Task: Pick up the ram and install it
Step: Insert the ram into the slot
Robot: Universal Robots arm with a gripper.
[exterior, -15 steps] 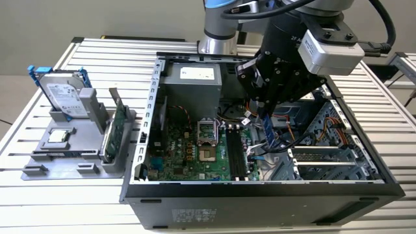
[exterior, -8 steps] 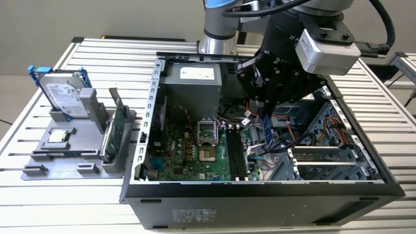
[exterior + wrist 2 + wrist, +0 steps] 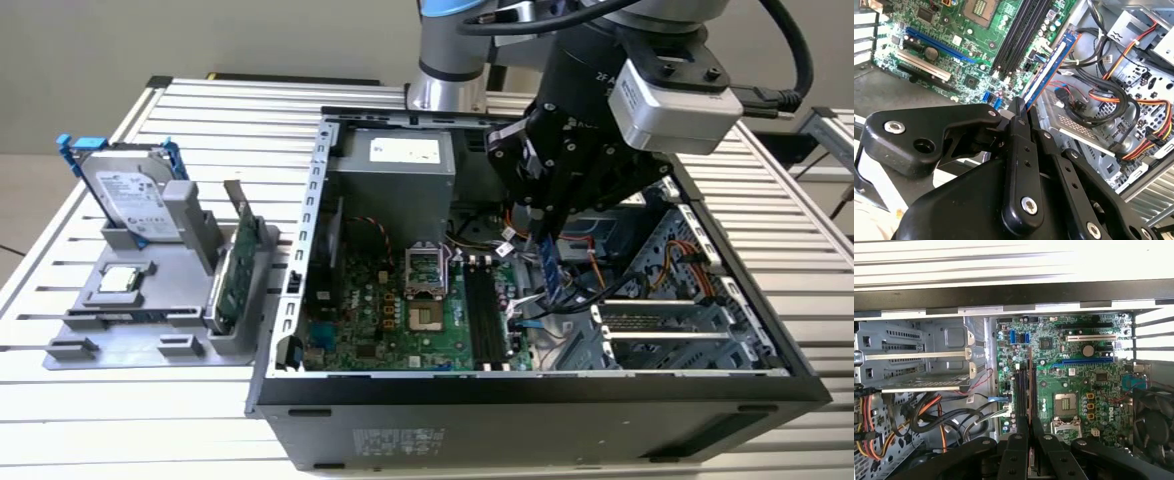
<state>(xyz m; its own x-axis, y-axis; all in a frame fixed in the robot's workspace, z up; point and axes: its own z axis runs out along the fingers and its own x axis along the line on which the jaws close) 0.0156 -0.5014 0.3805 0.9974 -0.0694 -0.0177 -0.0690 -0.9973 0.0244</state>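
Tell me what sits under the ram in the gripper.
Below the ram, pinched in the gripper, lie the black memory slots of the motherboard, with loose cables beside them. The stick itself covers the strip of board directly beneath it.

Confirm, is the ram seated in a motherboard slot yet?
No, the ram is clamped in the jaws of the gripper, held tilted above the motherboard and clear of its black memory slots.
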